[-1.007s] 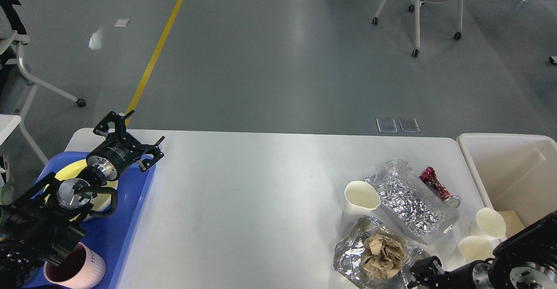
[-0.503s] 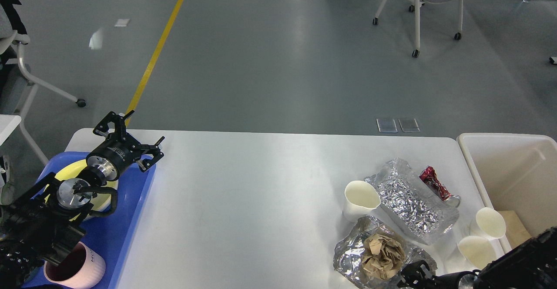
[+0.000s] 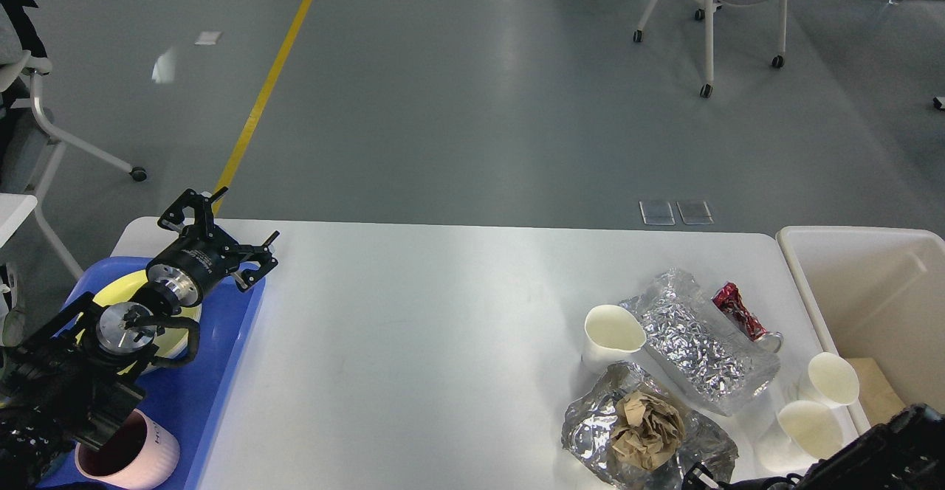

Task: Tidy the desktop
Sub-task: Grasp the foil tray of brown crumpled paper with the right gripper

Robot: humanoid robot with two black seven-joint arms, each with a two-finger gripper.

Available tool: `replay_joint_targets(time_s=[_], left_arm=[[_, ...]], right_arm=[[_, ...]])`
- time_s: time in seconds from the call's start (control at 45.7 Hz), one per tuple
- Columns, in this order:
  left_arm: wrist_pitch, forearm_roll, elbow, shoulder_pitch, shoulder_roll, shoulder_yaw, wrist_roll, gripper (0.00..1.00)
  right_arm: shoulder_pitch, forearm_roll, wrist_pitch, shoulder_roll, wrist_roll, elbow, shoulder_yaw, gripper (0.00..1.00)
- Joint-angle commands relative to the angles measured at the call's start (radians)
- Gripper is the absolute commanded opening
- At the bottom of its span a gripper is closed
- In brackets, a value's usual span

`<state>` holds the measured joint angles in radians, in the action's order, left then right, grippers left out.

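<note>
1. At the right end of the desktop (image 3: 443,342) sits a tight cluster of litter: three paper cups (image 3: 611,336), two foil bags (image 3: 701,342), a brown paper wad (image 3: 648,431) and a red wrapper (image 3: 740,313), with the bin (image 3: 856,283) just beside the table's right edge.
2. Risk: the cups stand touching or just beside the foil, so a reach for one piece would likely nudge its neighbours and tip a light cup over or off the near edge.
3. Risk: the paper wad rests loosely on the near foil bag, so lifting that bag carelessly could shed it.
4. The right gripper (image 3: 701,475) barely shows at the bottom edge near the foil; I cannot tell how its fingers stand.
5. The left gripper (image 3: 221,235) hangs above the far corner of the blue tray (image 3: 221,372), arm stretched forward from the lower left, fingers spread and holding nothing.
6. The tray holds a yellow plate (image 3: 118,287) and a pink mug (image 3: 140,453).
</note>
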<state>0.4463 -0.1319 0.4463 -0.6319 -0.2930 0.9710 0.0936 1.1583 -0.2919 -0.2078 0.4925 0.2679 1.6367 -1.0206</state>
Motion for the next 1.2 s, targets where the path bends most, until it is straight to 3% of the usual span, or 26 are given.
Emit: replay_joint_targets(time_s=[0.0, 0.131, 0.503, 0.635, 0.897, 1.182], left_arm=[[0.000, 0.000, 0.000, 0.000, 0.000, 0.000, 0.000, 1.00], [0.000, 0.000, 0.000, 0.000, 0.000, 0.000, 0.000, 1.00], [0.000, 0.000, 0.000, 0.000, 0.000, 0.000, 0.000, 1.00], [0.000, 0.000, 0.000, 0.000, 0.000, 0.000, 0.000, 1.00], [0.000, 0.000, 0.000, 0.000, 0.000, 0.000, 0.000, 1.00], [0.000, 0.000, 0.000, 0.000, 0.000, 0.000, 0.000, 1.00]], right_arm=[[-0.003, 0.002, -0.038, 0.004, 0.001, 0.005, -0.001, 0.00], [-0.005, 0.007, -0.108, 0.008, 0.001, 0.012, -0.001, 0.00], [0.043, 0.135, -0.104, 0.095, 0.004, 0.109, -0.016, 0.00], [0.063, 0.184, -0.079, 0.142, 0.057, 0.109, -0.027, 0.00], [0.147, 0.373, 0.019, 0.257, 0.163, 0.109, -0.133, 0.00], [0.317, 0.493, 0.200, 0.408, 0.165, 0.109, -0.216, 0.00]])
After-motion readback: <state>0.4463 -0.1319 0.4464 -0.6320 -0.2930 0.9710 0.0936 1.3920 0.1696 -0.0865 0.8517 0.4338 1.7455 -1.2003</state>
